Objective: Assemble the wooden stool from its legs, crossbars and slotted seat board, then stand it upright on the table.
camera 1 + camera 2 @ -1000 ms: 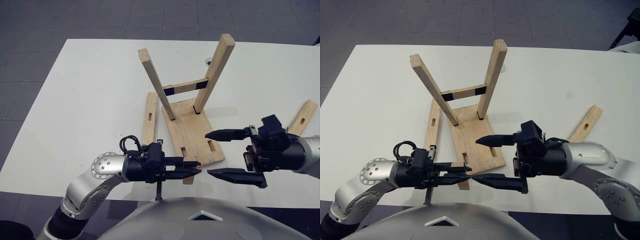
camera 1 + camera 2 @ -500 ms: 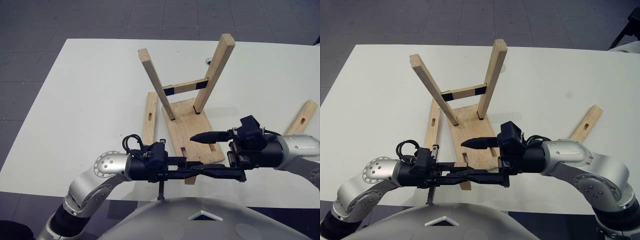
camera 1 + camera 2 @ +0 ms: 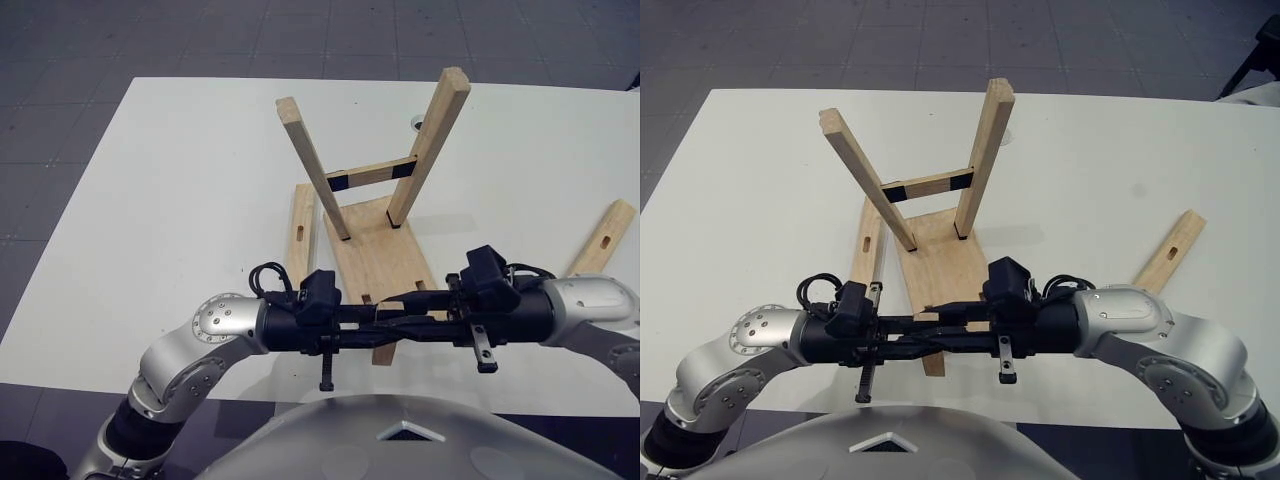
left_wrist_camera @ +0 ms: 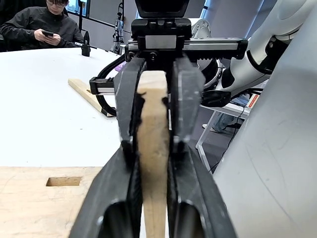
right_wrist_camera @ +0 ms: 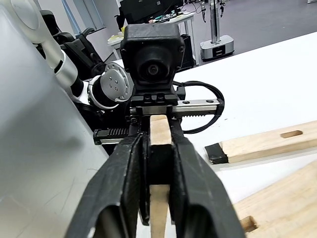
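The slotted seat board [image 3: 378, 258] lies flat on the white table. Two legs [image 3: 312, 165] [image 3: 430, 140] stand in its far slots, leaning apart and joined by a black-tipped crossbar [image 3: 370, 175]. At the board's near edge a short wooden bar [image 3: 383, 354] is gripped from both sides. My left gripper [image 3: 385, 328] comes in from the left and is shut on it. My right gripper [image 3: 410, 322] faces it from the right and is shut on the same bar. In the wrist views the bar [image 4: 152, 148] [image 5: 159, 129] sits squeezed between both pairs of fingers.
One loose slotted leg [image 3: 298, 235] lies flat against the board's left side. Another loose leg [image 3: 605, 235] lies at the table's right. The table's near edge [image 3: 200, 385] is closer to me than both grippers. Bare table spreads to the far left and far right.
My right gripper, open a second ago, has moved left to the near edge of the board and shut on the bar. My left gripper has edged slightly right.
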